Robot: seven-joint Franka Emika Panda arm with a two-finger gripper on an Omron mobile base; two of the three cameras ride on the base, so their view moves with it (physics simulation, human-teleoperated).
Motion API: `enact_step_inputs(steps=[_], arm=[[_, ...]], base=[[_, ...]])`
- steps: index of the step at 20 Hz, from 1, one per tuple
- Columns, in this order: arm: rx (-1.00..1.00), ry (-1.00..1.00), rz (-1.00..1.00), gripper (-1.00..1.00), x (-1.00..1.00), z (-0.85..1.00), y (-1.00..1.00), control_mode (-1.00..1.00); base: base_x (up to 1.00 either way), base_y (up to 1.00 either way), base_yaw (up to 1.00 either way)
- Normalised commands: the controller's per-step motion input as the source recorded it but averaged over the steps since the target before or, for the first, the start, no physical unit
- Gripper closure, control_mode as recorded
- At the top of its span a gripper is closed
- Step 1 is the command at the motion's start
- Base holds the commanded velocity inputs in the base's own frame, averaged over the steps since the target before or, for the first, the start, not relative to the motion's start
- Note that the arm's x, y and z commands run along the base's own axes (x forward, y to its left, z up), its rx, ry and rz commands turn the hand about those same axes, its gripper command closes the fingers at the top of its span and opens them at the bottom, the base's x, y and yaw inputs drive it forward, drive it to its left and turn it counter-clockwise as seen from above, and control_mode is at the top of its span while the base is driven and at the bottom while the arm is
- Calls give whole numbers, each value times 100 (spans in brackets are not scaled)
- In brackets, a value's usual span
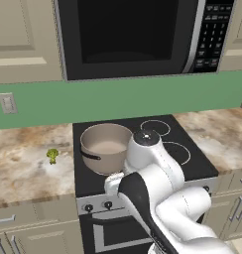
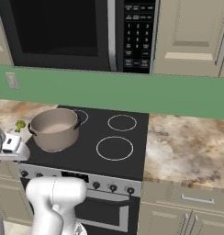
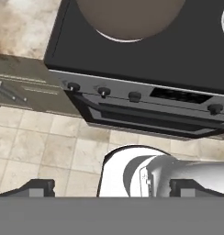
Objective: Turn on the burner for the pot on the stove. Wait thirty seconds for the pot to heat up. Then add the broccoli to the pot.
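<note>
The pot (image 1: 106, 147) is sitting on the front-left burner of the stove (image 1: 192, 163), its base overlapping the white ring mark. The broccoli (image 1: 52, 156) is lying on the marbled counter (image 1: 24, 168) just left of the stove. The gripper (image 3: 112, 187) is hanging with fingers spread wide, gripping nothing, looking down at the stove's black knobs (image 3: 103, 92) and tiled floor (image 3: 40, 151).

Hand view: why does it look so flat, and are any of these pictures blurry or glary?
All are rendered, evenly lit. Hand view: stove and knobs sharp, no glare, the open gripper tips dark at the bottom. Left base view: the pot casts only a faint shadow; the broccoli is small and soft-edged. Right base view: the microwave door shows no reflections.
</note>
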Motion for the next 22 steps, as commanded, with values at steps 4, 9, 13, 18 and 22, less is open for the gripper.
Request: enact_step_inputs(steps=[4,9,13,18,22], arm=[[0,0,8,-100,-32,-37,37,-100],[0,2,2,-100,-27,-44,35,-100],[7,0,0,-100,-34,-56,20,-100],[9,0,-2,-100,-43,-56,4,-100],[9,0,-14,-100,-24,-60,2,-100]], base=[[0,0,0],[0,0,0],[0,0,0],[0,0,0],[0,0,0]])
